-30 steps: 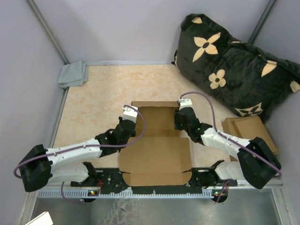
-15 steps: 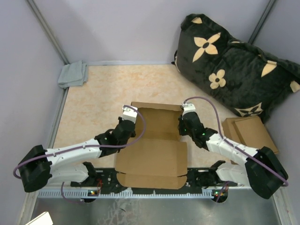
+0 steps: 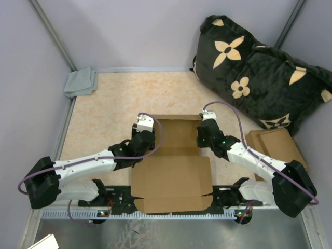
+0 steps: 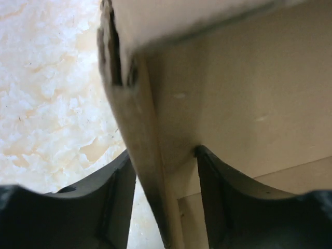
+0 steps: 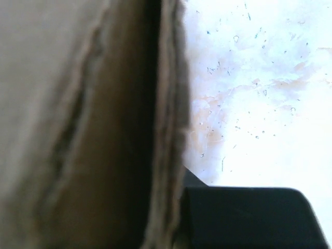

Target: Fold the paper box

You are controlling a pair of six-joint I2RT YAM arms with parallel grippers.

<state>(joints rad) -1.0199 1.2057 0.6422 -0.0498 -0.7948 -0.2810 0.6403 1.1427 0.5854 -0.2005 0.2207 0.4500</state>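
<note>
Although its near panel lies flat on the counter [image 3: 104,109], reaching toward 6 o'clock and the arm bases, the paper box [image 3: 174,168] has its far half partly formed, with short walls raised at 9 and 3 o'clock. It is plain brown corrugated card, unprinted, with small tabs notched into the near edge, and it sits at the counter's middle between the two arms.

The left claw [image 3: 148,137] is at the 9 o'clock wall; its wrist view shows dark fingers [image 4: 109,202] on either side of that upright wall, half open around it. The right claw [image 3: 201,137] is at the 3 o'clock wall. Blurred card fills most of its wrist view and only one finger [image 5: 244,218] shows, close against the card edge, but the claw is shut.

A grey cloth [image 3: 80,82] lies at 10 o'clock. A black cushion with tan flowers [image 3: 259,72] leans at 2 o'clock. A stack of flat cardboard pieces [image 3: 280,145] lies at 3 o'clock, just beyond the right arm.
</note>
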